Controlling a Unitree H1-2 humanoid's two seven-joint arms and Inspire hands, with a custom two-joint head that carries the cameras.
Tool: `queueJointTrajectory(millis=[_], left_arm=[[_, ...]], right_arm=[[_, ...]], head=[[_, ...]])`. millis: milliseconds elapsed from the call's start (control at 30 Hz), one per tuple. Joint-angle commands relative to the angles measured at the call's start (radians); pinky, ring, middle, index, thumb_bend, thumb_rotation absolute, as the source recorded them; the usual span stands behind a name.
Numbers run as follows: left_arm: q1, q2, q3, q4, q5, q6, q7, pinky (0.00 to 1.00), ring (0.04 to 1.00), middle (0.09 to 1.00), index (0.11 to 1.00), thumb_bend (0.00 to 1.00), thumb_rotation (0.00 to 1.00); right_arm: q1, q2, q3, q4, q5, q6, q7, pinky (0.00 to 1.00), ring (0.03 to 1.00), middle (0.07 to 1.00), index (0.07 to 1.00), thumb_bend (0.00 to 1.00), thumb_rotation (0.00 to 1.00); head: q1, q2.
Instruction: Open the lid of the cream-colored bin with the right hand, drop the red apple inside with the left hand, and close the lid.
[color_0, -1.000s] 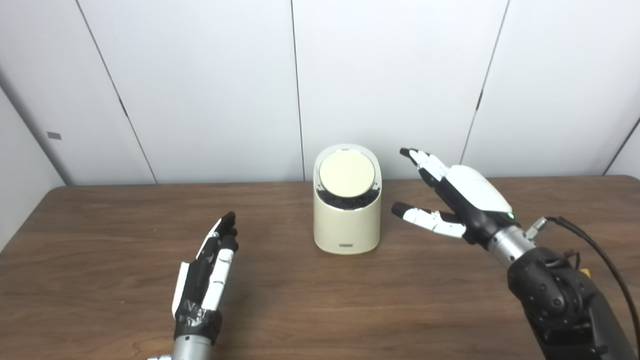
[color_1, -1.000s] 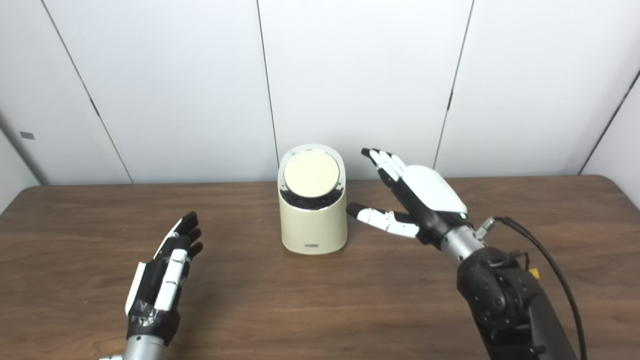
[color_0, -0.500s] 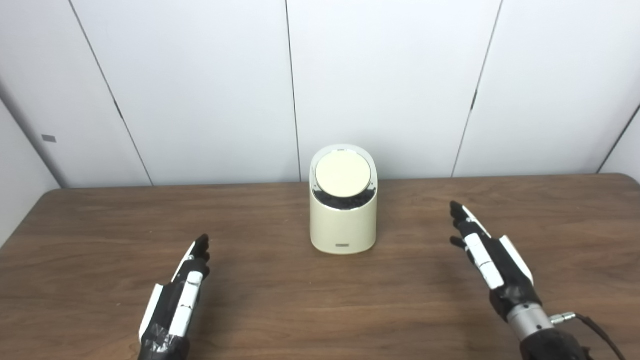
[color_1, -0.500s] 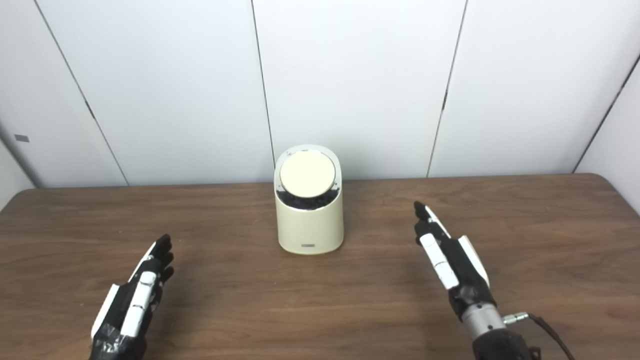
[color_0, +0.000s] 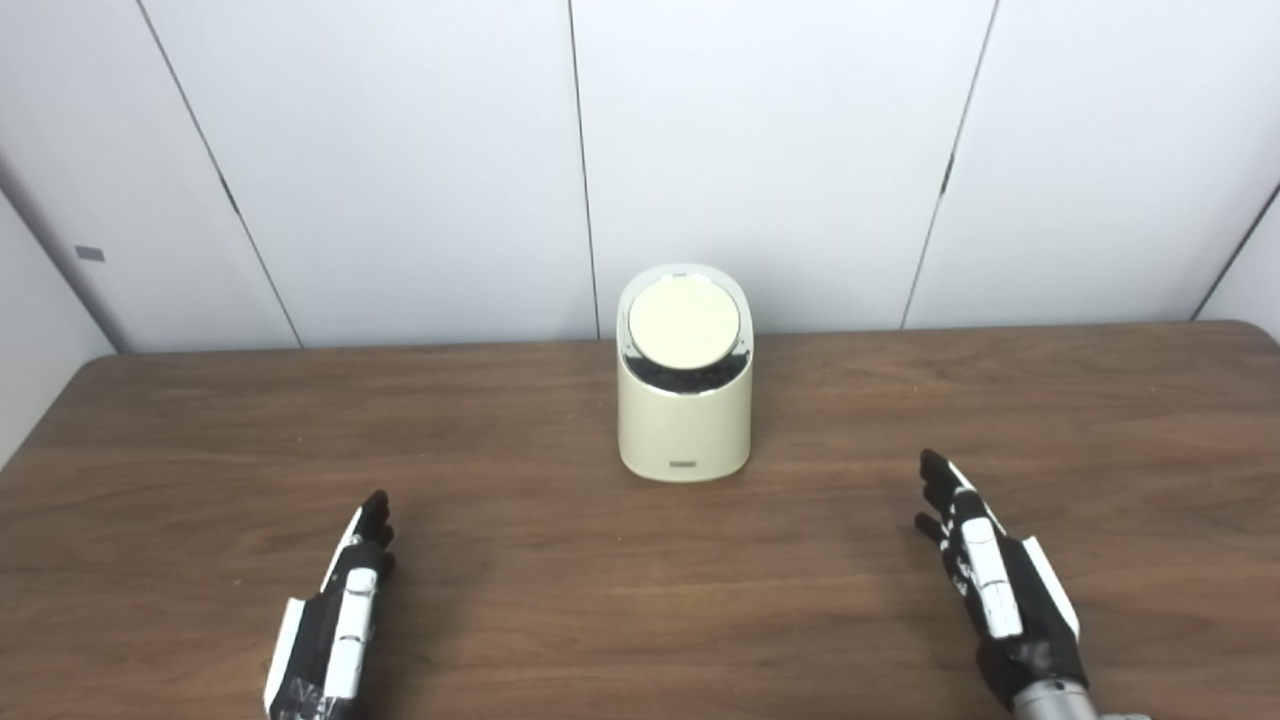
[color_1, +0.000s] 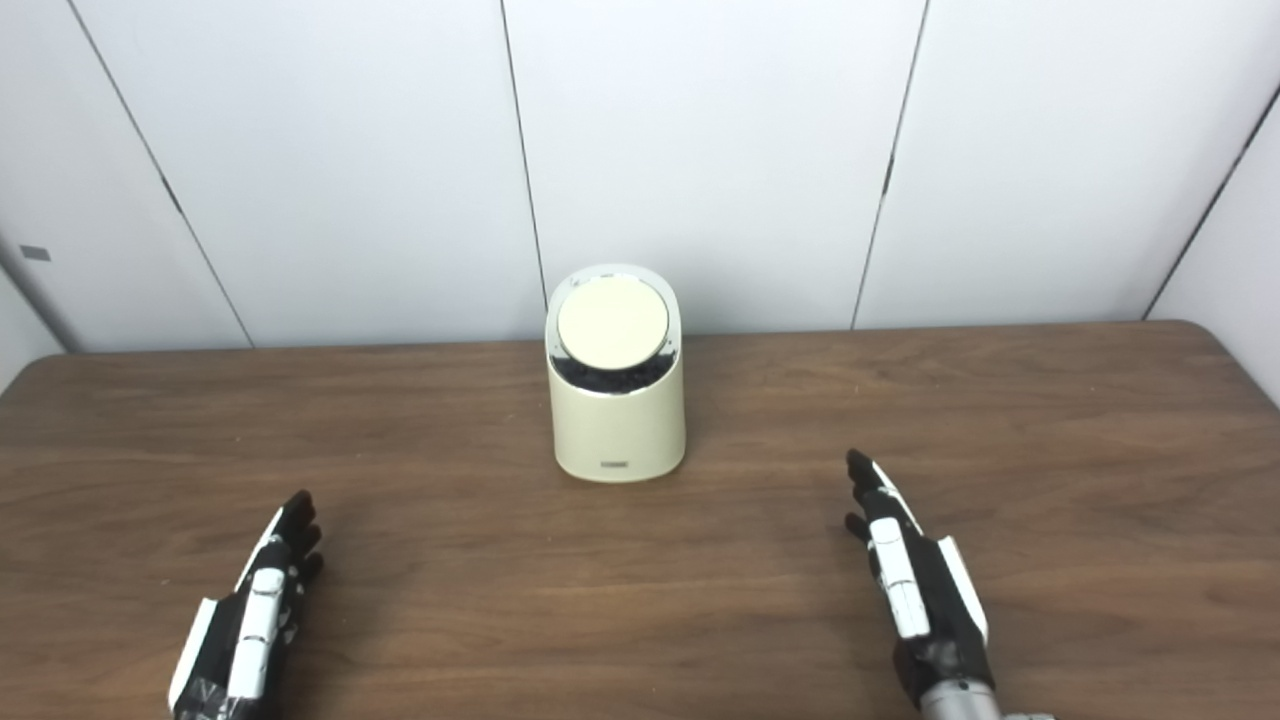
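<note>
The cream-colored bin (color_0: 684, 420) stands upright at the middle back of the wooden table (color_0: 560, 560). Its round lid (color_0: 684, 322) lies shut on the slanted top, with a dark rim showing under it. My left hand (color_0: 335, 625) is open and empty near the front left edge, fingers straight. My right hand (color_0: 990, 590) is open and empty near the front right, fingers straight, well short of the bin. The bin (color_1: 616, 400) and both hands, left (color_1: 250, 625) and right (color_1: 915, 590), also show in the right eye view. No red apple is in view.
White wall panels (color_0: 760, 150) rise straight behind the table's back edge, close behind the bin. A small grey plate (color_0: 90, 254) sits on the left wall panel. Nothing else stands on the table.
Both hands have drawn back toward the front edge and lowered. The right hand left the bin's side, where it was raised and spread. The camera tilted a little, shifting the bin upward.
</note>
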Motion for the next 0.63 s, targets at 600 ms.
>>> queueJointTrajectory(millis=[600], left_arm=[[0.011,-0.006,0.018,0.028,0.022,-0.063,0.027,0.93,0.949,0.958,0.961,0.55,0.84]], right_arm=[[-0.015,-0.046,0.004,0.011,0.003,-0.099,-0.065,0.94,0.957,0.948,0.918,0.55,1.00]], head=[[-0.045,0.030]])
